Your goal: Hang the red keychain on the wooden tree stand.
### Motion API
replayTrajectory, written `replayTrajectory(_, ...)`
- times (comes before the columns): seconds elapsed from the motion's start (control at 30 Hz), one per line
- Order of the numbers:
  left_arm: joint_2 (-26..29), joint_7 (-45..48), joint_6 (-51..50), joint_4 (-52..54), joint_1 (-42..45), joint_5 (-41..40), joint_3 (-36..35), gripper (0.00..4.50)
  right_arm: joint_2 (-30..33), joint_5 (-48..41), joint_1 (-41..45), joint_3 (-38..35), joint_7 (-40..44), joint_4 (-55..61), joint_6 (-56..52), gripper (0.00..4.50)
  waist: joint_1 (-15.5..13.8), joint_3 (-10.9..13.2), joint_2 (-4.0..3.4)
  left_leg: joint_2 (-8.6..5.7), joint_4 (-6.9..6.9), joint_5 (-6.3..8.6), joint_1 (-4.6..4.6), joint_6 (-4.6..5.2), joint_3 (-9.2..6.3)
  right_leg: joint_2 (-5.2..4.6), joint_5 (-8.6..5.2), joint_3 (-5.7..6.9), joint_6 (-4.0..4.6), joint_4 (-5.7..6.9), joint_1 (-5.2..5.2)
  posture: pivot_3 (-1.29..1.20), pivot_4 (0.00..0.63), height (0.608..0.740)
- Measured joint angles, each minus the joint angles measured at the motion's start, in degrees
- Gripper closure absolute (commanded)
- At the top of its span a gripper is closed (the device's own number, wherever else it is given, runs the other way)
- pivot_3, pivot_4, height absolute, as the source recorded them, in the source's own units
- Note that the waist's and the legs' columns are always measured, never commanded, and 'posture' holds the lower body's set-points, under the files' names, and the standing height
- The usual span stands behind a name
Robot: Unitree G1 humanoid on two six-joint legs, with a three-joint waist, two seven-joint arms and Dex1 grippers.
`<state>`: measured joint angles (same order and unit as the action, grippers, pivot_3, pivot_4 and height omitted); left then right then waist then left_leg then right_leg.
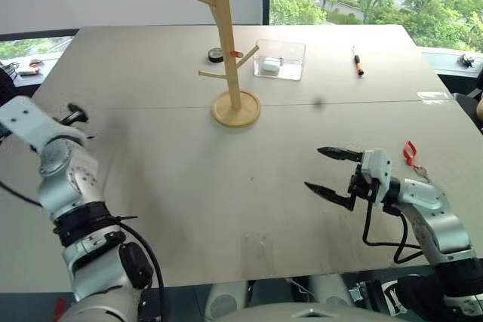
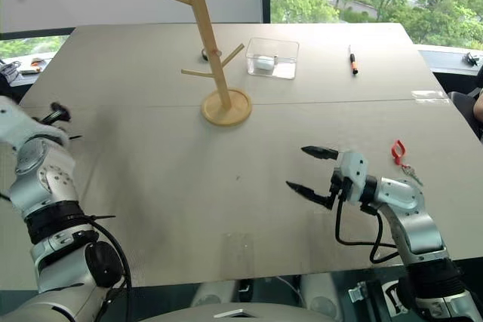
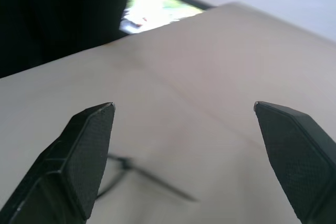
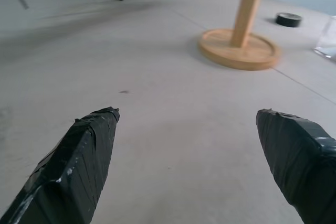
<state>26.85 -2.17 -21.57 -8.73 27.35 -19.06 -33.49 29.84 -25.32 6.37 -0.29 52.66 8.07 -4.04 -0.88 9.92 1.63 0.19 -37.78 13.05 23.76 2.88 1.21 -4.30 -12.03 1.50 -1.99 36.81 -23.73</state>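
The wooden tree stand (image 1: 227, 43) rises from its round base at the far middle of the table (image 1: 189, 186); its pole and base also show ahead in the right wrist view (image 4: 239, 51). On the table's right side lies the red keychain (image 1: 410, 151), a red loop with a small silvery key, just behind my right forearm. My right gripper (image 1: 314, 168) hovers level over the table to the left of the keychain, open and empty, pointing toward the stand. Open and empty too, my left gripper (image 3: 184, 107) is at the table's left edge above a black cable-tie loop (image 3: 128, 167).
Behind the stand sit a black tape roll (image 1: 216, 55) and a clear plastic box (image 1: 280, 59) holding a white item. An orange-and-black screwdriver (image 1: 358, 64) lies at the far right. A seam (image 1: 339, 102) crosses the table under the stand.
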Motion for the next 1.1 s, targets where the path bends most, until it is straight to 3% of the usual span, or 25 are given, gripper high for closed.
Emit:
replayTrajectory(0.13, -1.48, 12.02, 1.33, 9.89, -5.87, -3.7, 7.65, 0.06, -2.33, -3.25, 2.78, -6.67, -8.05, -0.3, -3.96, 0.0, 0.19, 0.0, -0.02, 0.03, 0.06, 0.01, -0.04, 0.0, 0.01, 0.01, -0.01, -0.24, 0.03, -0.01, -0.02, 0.0, 0.15, 0.74)
replayTrajectory(0.2, -2.44, 19.47, 1.34, 17.18, -13.14, -6.21, 12.95, 0.06, -2.27, -4.03, 3.08, -10.72, -12.75, -0.92, -6.78, 0.0, 0.22, -0.04, -0.13, 0.01, 0.21, 0.03, -0.08, -0.01, 0.15, -0.06, -0.02, -0.4, 0.05, -0.04, -0.05, 0.0, 0.15, 0.74)
replayTrajectory(0.33, -2.44, 31.13, 5.85, 24.75, -23.18, -6.99, 21.24, 0.06, 3.73, -4.66, 3.38, -14.26, -16.92, -1.19, -15.77, 0.0, 0.1, 0.02, -0.21, 0.02, 0.23, 0.03, -0.01, 0.01, 0.18, -0.05, -0.17, -0.42, 0.3, -0.07, -0.13, 0.0, 0.15, 0.74)
replayTrajectory(0.43, -2.08, 39.18, 10.74, 26.56, -27.7, -7.53, 24.12, 0.06, 7.62, -4.66, 4.8, -16.82, -20.43, -1.38, -22.92, 0.0, 0.1, -0.03, -0.27, 0.06, 0.23, 0.03, -0.07, 0.02, 0.19, 0.01, -0.16, -0.43, 0.34, -0.06, -0.12, 0.0, 0.15, 0.74)
replayTrajectory(0.63, 0.64, 55.79, 24.12, 26.09, -37.33, -5.5, 31.96, 0.06, 7.91, -5.05, 6.71, -18.55, -31.26, 0.69, -39.53, 0.0, 0.12, -0.04, -0.37, 0.12, 0.24, 0.03, 0.03, 0.05, 0.34, 0.15, -0.16, -0.57, 0.35, -0.09, -0.26, 0.0, 0.15, 0.74)
replayTrajectory(0.87, 1.0, 64.1, 38.62, 20.95, -41.98, -1.99, 34.65, 0.06, 5.7, -6.17, 4.95, -19.83, -38.73, 7.13, -51.76, 0.0, 0.05, -0.07, -0.42, 0.12, 0.23, 0.04, 0.04, 0.07, 0.33, 0.24, -0.18, -0.54, 0.3, -0.09, -0.27, 0.0, 0.15, 0.74)
replayTrajectory(1.1, 1.01, 65.65, 43.68, 16.95, -41.95, -0.49, 36.33, 0.06, 5.22, -4.47, 0.53, -20.8, -40.31, 7.6, -53.0, 0.0, 0.12, -0.07, -0.43, 0.12, 0.23, 0.04, 0.01, 0.09, 0.38, 0.44, -0.29, -0.41, 0.11, -0.08, -0.27, 0.0, 0.15, 0.74)
